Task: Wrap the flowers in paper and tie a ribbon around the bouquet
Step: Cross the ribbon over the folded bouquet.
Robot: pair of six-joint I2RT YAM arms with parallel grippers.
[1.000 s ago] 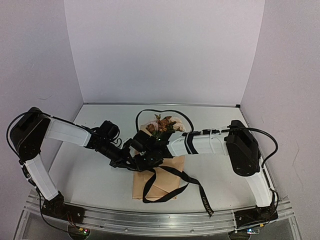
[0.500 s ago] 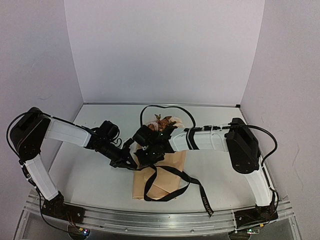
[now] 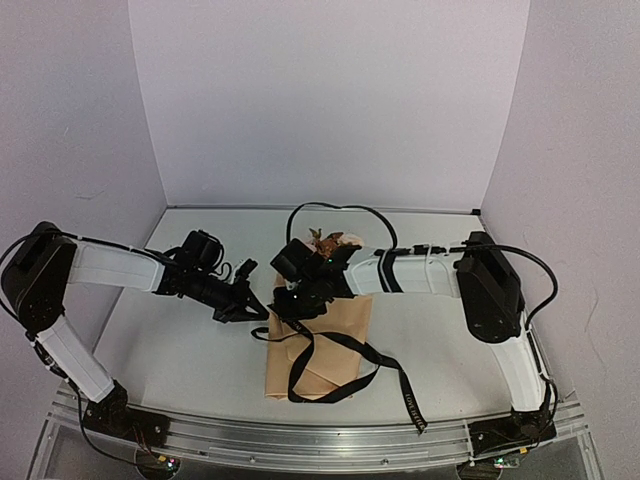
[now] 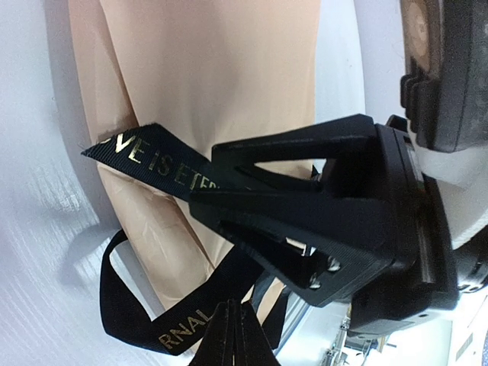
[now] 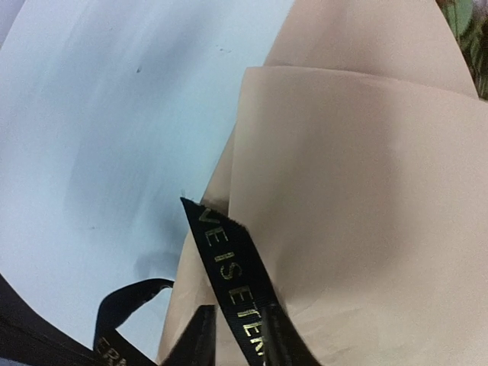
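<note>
Overhead view: two arms reach over a white table (image 3: 170,350) and meet at its centre. One bouquet (image 3: 335,325) lies there, with the flowers (image 3: 330,240) at 12 o'clock and the narrow end at 6. The left arm stretches low from 9 o'clock. The right arm comes from 3, its wrist covering the cone's upper part. The left gripper (image 3: 255,308) and right gripper (image 3: 292,308) sit just beside each other at the cone's 9 o'clock edge. One black ribbon (image 3: 350,378) loops over the lower cone and trails toward 5 o'clock. One black cable (image 3: 330,207) arches behind the blooms.

Left wrist view: the left gripper (image 4: 235,335), at 6 o'clock, is closed but empty. The right gripper (image 4: 202,206) fills the right half, blocking part of the tan paper (image 4: 213,69). The ribbon's free end sticks out from it toward 9 o'clock.

Right wrist view: the ribbon (image 5: 229,267) runs between the right gripper's fingers (image 5: 200,339), which stand a little apart. Whether they pinch it cannot be told. Paper (image 5: 343,191) fills the right side.
</note>
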